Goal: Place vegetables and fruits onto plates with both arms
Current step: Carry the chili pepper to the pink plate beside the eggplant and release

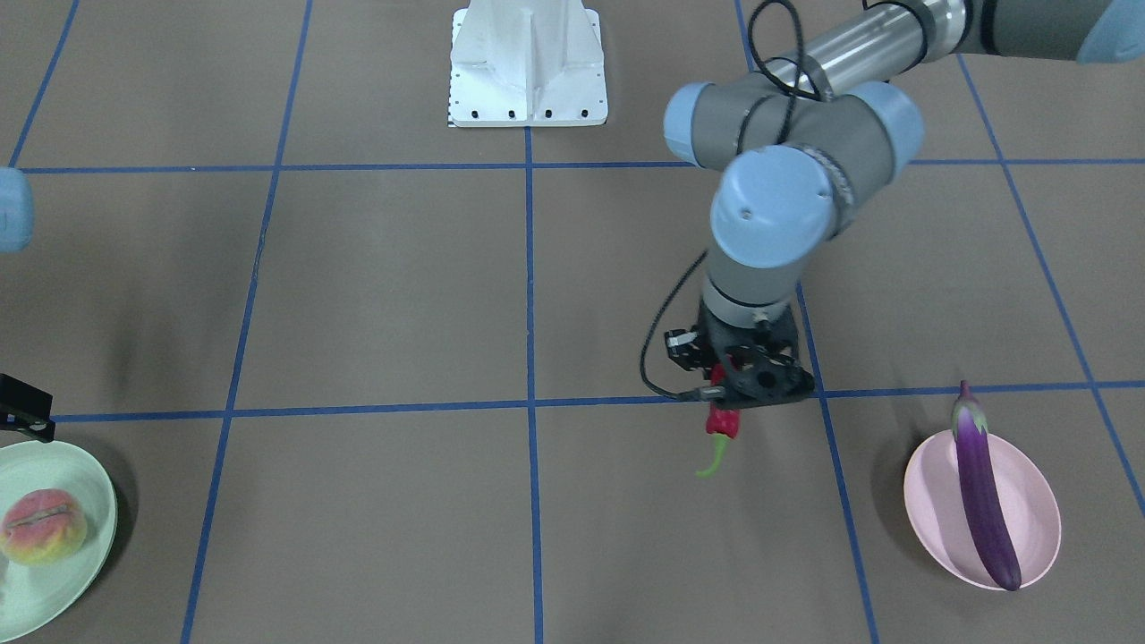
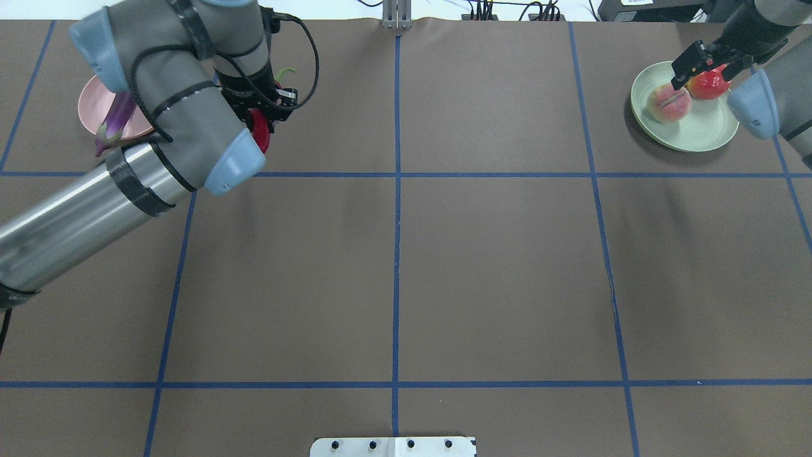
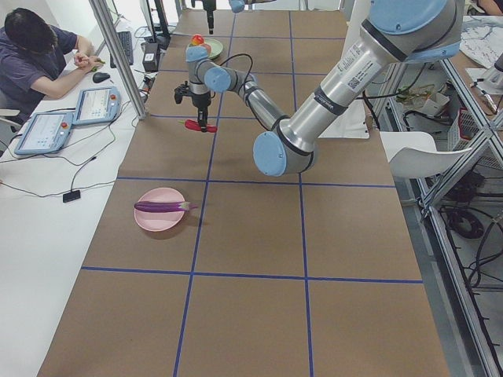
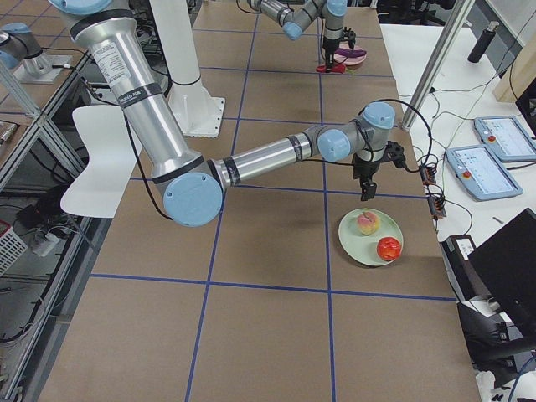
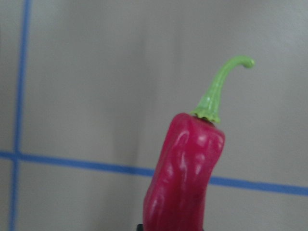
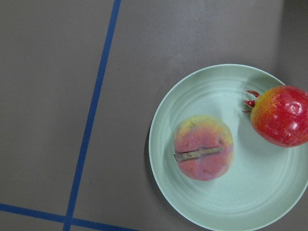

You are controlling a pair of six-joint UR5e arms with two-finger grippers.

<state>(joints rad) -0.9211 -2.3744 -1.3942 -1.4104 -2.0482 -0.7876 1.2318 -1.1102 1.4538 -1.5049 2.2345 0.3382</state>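
Observation:
My left gripper [image 1: 729, 398] is shut on the red chili pepper [image 1: 723, 424], held off the table with the green stem pointing away; the chili is in the lower middle of the left wrist view [image 5: 185, 178]. To its side, the purple eggplant [image 1: 982, 490] lies across the pink plate [image 1: 1038, 510]. My right gripper [image 2: 701, 68] is open and empty, raised over the mint green plate [image 2: 691, 143]. The peach [image 6: 203, 148] and the pomegranate [image 6: 280, 115] lie side by side on that plate [image 6: 231, 211].
The white base block [image 1: 528, 63] stands at the robot's edge of the table. Blue tape lines [image 1: 530, 268] grid the brown tabletop. An operator [image 3: 39, 55] sits at a side desk with control tablets [image 3: 82, 106].

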